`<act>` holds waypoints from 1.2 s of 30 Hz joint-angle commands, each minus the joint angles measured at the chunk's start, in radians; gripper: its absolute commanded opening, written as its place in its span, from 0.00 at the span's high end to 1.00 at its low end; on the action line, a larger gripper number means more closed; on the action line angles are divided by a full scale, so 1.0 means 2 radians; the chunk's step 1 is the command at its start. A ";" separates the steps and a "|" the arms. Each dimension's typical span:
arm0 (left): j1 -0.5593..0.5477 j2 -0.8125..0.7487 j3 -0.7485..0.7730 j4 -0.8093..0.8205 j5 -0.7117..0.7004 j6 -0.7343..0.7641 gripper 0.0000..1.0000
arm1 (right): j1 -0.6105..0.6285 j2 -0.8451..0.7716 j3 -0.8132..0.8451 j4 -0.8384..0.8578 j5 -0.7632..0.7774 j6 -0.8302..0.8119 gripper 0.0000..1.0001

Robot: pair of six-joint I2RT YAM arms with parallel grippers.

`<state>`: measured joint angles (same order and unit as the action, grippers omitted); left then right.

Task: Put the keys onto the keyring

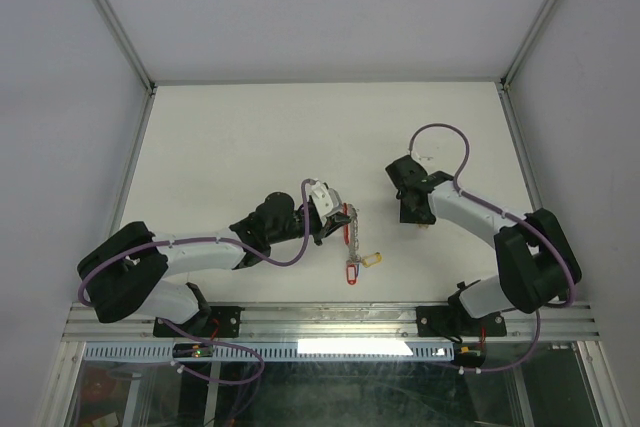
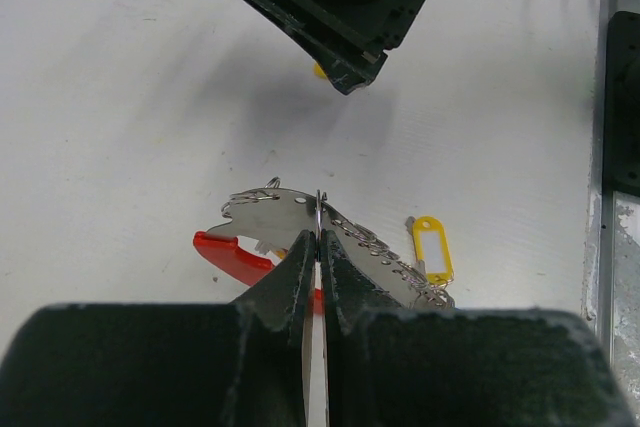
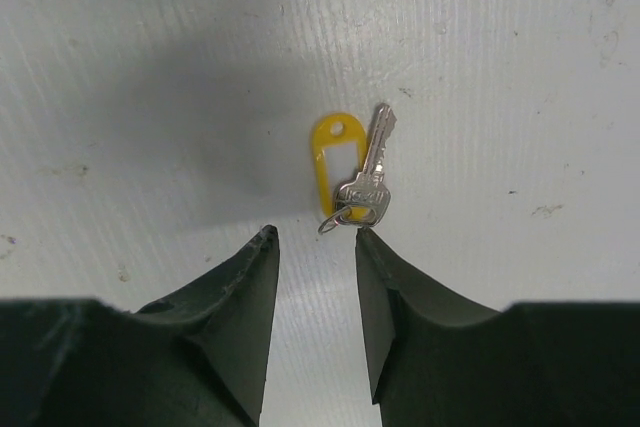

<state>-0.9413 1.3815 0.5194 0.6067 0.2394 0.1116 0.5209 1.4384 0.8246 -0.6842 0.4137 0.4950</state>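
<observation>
Two robot arms work over a white bench (image 1: 250, 137), one keyring, two yellow-tagged keys and a red tag between them. The left end effector (image 2: 318, 237) is pressed together on the keyring (image 2: 232, 253), pinching its silvery grey bar at a thin wire loop, with the red curved arc sticking out to one side of the fingers and raised well above the bench. The ring is held over the near middle of the bench, just ahead of the left arm's tip.

One key (image 2: 432, 249), with a yellow plastic tag, lies right beside the far end of the grey bar. Whether it is threaded on the ring cannot be told from these views.

The second key (image 3: 368, 172) lies flat on the bench well to the right of the ring, its silver blade alongside its own yellow tag (image 3: 335, 162), the two joined by a small wire loop. The right end effector (image 3: 315, 234) hovers directly over it with its fingers apart, their tips just short of that loop and touching neither key nor tag.

Count in view: one keyring, two keys tagged yellow, one red tag.
</observation>
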 commanded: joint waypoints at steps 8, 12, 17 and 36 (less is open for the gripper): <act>0.000 0.005 0.016 0.012 0.004 -0.004 1.00 | 0.001 0.017 0.014 0.005 0.025 0.008 0.66; 0.000 0.005 0.018 0.013 0.006 -0.004 1.00 | 0.001 0.022 0.016 0.001 0.025 0.010 0.70; 0.000 0.006 0.019 0.010 0.007 -0.003 1.00 | 0.001 0.027 0.017 -0.002 0.027 0.014 0.70; 0.000 0.013 0.025 0.009 0.017 -0.001 1.00 | 0.001 -0.016 0.014 -0.009 0.039 0.019 1.00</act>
<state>-0.9413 1.4006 0.5354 0.6086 0.2440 0.1127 0.5209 1.4651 0.8249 -0.7078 0.4465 0.5156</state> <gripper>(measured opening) 0.006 0.006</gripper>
